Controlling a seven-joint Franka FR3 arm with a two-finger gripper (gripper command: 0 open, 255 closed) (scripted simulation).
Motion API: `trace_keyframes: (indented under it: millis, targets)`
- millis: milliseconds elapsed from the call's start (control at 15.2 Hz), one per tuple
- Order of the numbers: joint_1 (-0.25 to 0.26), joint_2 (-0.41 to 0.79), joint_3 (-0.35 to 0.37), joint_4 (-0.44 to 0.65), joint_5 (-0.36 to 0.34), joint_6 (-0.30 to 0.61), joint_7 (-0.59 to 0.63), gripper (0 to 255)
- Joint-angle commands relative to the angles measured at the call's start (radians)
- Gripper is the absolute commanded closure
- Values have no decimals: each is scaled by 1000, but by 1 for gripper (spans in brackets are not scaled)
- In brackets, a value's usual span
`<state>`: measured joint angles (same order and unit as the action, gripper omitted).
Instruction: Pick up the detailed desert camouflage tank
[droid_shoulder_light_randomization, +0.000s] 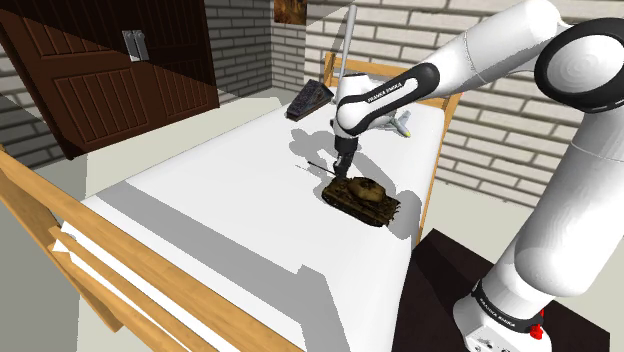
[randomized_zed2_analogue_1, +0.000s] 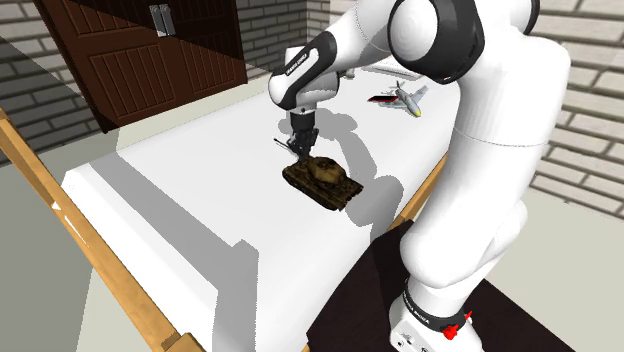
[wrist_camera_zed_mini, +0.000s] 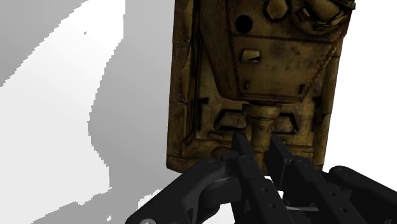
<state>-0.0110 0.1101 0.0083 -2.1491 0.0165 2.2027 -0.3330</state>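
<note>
Tank (droid_shoulder_light_randomization: 362, 196): tan-brown camo, upright on its tracks on white surface (droid_shoulder_light_randomization: 220, 200), barrel pinched in the hand (wrist_camera_zed_mini: 261, 151).

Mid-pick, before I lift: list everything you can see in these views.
tank: one, tan-brown camouflage, on the white surface below the gripper.
toy plane: one, pale grey, on the surface beyond the arm.
dark slab-like object: one, blackish, at the surface's far end, with a grey rod rising beside it.
surface: one, white, with a wooden frame around it.
doors: a pair, dark brown, panelled, at the shoulder view's upper left.
walls: pale brick, behind the surface.
arm: one, white with dark joints, reaching over the surface.
gripper: one, black, shut on the tank's gun barrel.
</note>
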Motion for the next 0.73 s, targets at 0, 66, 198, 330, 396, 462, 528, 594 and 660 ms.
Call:
trace_keyframes:
  millis: [0, 66, 198, 330, 396, 462, 528, 594, 660]
  targets:
    - [0, -13, 0, 13, 0, -25, 0, 255]
    - [0, -20, 0, 19, 0, -37, 0, 255]
    - [0, -33, 0, 31, 0, -63, 0, 255]
    - [0, -46, 0, 44, 0, -88, 1, 255]
    - [0, -52, 0, 51, -1, -101, 1, 255]
    - [0, -58, 0, 58, -1, -114, 1, 255]
    - [0, -64, 0, 65, -1, -127, 1, 255]
    - [0, -69, 0, 72, -1, -140, 1, 255]
    - [0, -74, 0, 80, -1, -153, 1, 255]
